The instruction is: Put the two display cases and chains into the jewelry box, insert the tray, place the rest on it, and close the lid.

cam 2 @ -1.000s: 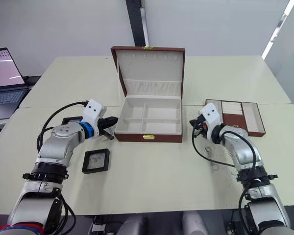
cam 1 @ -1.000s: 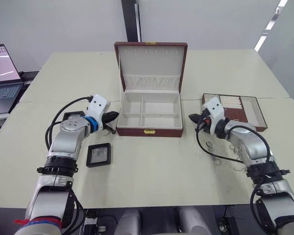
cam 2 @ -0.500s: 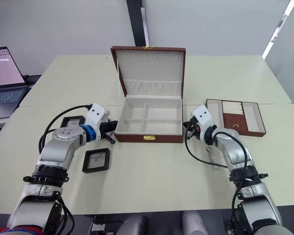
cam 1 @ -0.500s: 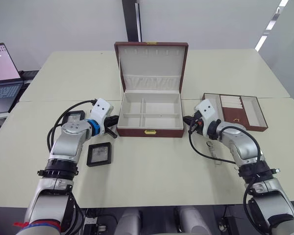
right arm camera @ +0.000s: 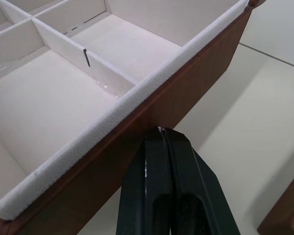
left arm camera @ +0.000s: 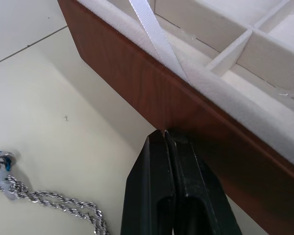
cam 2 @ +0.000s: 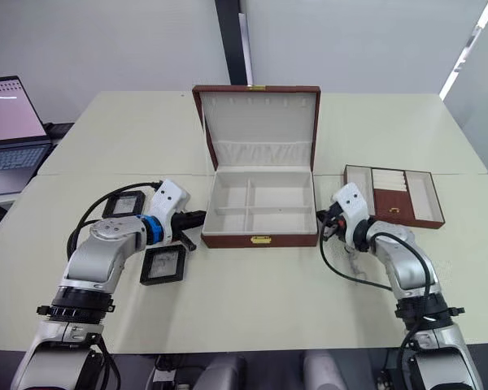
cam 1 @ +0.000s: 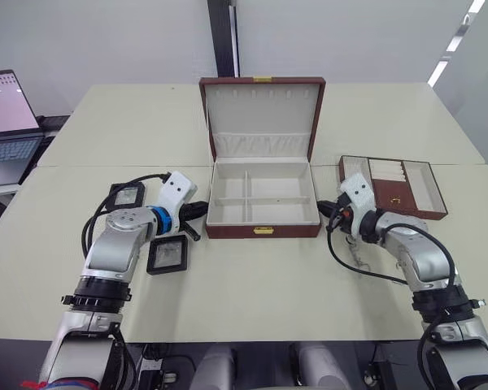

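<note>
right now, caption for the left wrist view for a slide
Shut left gripper against the jewelry box wall, chain beside it.

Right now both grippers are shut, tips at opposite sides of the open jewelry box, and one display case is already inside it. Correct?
Not quite. The jewelry box holds nothing: its compartments are bare in the right eye view. Both display cases lie on the table by the left gripper. The rest stands: both grippers are shut, the right gripper at the opposite side.

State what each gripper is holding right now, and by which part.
Nothing is held. The left gripper and the right gripper are both shut with nothing between the fingers, each with its tips against an outer side wall of the jewelry box.
</note>
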Tool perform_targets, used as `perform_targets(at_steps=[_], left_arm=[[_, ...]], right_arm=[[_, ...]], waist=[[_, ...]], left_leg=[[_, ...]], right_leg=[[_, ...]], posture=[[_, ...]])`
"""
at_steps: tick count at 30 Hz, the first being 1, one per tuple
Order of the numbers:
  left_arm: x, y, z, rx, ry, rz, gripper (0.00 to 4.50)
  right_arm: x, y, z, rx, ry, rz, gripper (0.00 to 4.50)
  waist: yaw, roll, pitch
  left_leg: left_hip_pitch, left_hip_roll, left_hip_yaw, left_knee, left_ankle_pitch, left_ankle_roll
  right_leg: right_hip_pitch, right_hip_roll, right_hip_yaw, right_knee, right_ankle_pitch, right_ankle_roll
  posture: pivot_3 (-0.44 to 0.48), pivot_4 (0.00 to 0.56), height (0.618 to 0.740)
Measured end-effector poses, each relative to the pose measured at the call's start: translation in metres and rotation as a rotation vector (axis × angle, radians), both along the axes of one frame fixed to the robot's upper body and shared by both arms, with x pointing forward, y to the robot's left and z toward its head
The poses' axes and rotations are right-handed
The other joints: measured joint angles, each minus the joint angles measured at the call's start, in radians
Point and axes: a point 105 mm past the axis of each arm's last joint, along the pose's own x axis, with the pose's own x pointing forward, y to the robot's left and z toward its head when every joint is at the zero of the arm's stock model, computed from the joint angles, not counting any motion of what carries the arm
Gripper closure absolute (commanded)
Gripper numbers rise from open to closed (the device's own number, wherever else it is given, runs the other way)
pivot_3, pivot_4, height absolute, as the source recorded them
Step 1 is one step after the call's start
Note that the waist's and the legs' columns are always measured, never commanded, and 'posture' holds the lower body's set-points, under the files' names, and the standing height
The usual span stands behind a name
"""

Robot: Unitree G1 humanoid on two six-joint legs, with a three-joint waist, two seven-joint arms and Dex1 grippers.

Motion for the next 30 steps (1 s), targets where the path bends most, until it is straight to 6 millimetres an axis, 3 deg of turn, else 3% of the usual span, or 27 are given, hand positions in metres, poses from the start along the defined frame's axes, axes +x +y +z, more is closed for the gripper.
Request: perform_targets(at_steps=[15, 21, 24, 27, 30], left_arm=[[0.000, -0.001, 0.002, -0.010, -0.006, -0.002, 4.49], [0.000, 0.004, 0.014, -0.068, -0.030, -0.009, 4.49], [0.001, 0.021, 0.023, -0.064, -0.058, 0.030, 4.50], [0.000, 0.049, 0.035, -0.038, -0.087, 0.088, 4.50], [-0.007, 0.062, 0.035, -0.035, -0.075, 0.101, 4.31]], right_arm=[[-0.001, -0.006, 0.002, 0.019, 0.000, -0.022, 4.50], [-0.004, -0.011, 0.015, 0.089, -0.029, -0.012, 4.50], [-0.008, -0.027, 0.019, 0.104, -0.036, -0.040, 3.96], [-0.015, -0.050, 0.016, 0.071, -0.015, -0.071, 3.15], [-0.023, -0.058, 0.011, 0.086, 0.013, -0.061, 2.34]], waist=[[0.003, 0.000, 0.000], [0.001, 0.000, 0.000], [0.001, 0.000, 0.000], [0.000, 0.000, 0.000], [-0.001, 0.000, 0.000]], left_leg=[[0.000, 0.000, 0.000, 0.000, 0.000, 0.000], [0.000, 0.000, 0.000, 0.000, 0.000, 0.000], [0.000, 0.000, 0.000, 0.000, 0.000, 0.000], [0.000, 0.000, 0.000, 0.000, 0.000, 0.001], [0.001, 0.001, 0.000, 0.000, -0.001, 0.001]], right_leg=[[0.000, 0.000, 0.000, 0.000, 0.000, 0.000], [0.000, 0.000, 0.000, 0.000, 0.000, 0.000], [0.000, 0.000, 0.000, 0.000, 0.000, 0.000], [0.000, 0.000, 0.000, 0.000, 0.000, 0.000], [0.000, 0.000, 0.000, 0.000, 0.000, 0.000]], posture=[[0.000, 0.150, 0.740], [0.000, 0.150, 0.740], [0.000, 0.150, 0.740], [0.000, 0.150, 0.740], [0.000, 0.150, 0.740]])
